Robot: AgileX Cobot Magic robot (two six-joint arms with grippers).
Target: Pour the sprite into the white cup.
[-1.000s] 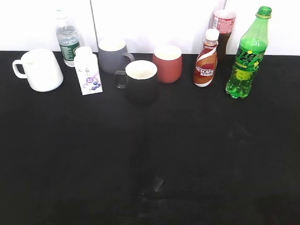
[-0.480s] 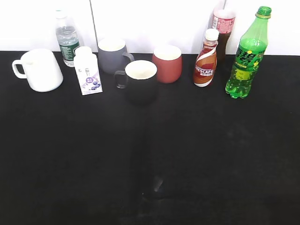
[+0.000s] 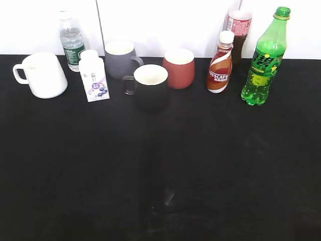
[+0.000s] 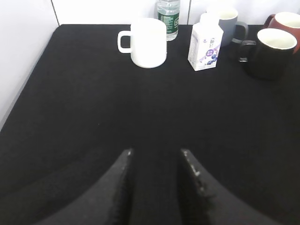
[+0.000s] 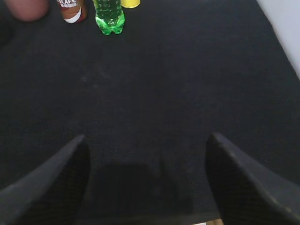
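Exterior view | sprite (image 3: 264, 60) stood far right, white cup (image 3: 44, 74) far left | left gripper (image 4: 157, 161) parted narrowly, empty | right gripper (image 5: 145, 150) spread wide, empty

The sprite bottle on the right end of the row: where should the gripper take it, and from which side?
Judging by its pose, grip the sprite around the labelled mid-body, coming from the front with the right gripper, which is open. It stands upright and capped; the Nescafe bottle stands close on its left and the wall behind, so the near side is freest. The narrow neck would give poorer control for pouring.
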